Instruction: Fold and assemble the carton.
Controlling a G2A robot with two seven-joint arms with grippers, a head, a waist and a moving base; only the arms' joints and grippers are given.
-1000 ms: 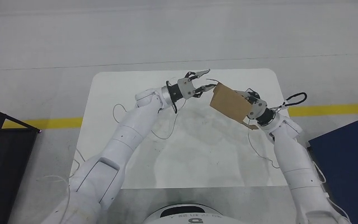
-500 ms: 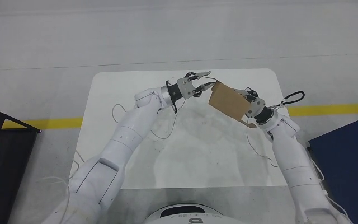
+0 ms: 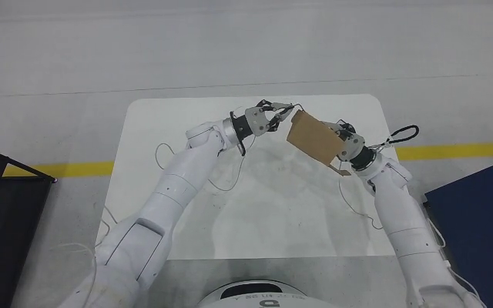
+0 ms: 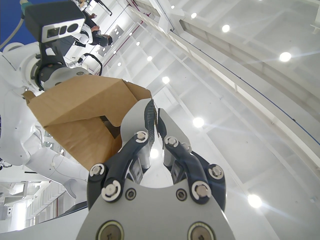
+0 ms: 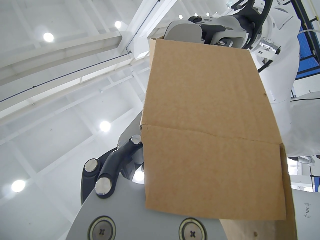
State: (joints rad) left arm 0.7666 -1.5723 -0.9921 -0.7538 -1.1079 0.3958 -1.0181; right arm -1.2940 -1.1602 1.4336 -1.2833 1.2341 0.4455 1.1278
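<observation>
White tabletop (image 3: 154, 169) lies under both arms, and the carton (image 3: 314, 138) is held in the air above it, toward 1 o'clock from the centre. At the carton's 4 o'clock end the right gripper (image 3: 342, 146) is clamped on the board, while the left gripper (image 4: 155, 116) is pinched onto the 10 o'clock corner flap. The thin corrugated board looks light. It seems stiff across its panels yet weak at the creases and easily crushed, so holds likely belong near edges beside a score line, not mid-panel.

You see a white desk (image 3: 154, 192) standing on a grey floor (image 3: 231, 46). A yellow stripe (image 3: 77, 168) crosses the floor and passes under the desk. A black frame (image 3: 19, 208) stands left of the desk and a blue panel (image 3: 470, 200) right of it.
</observation>
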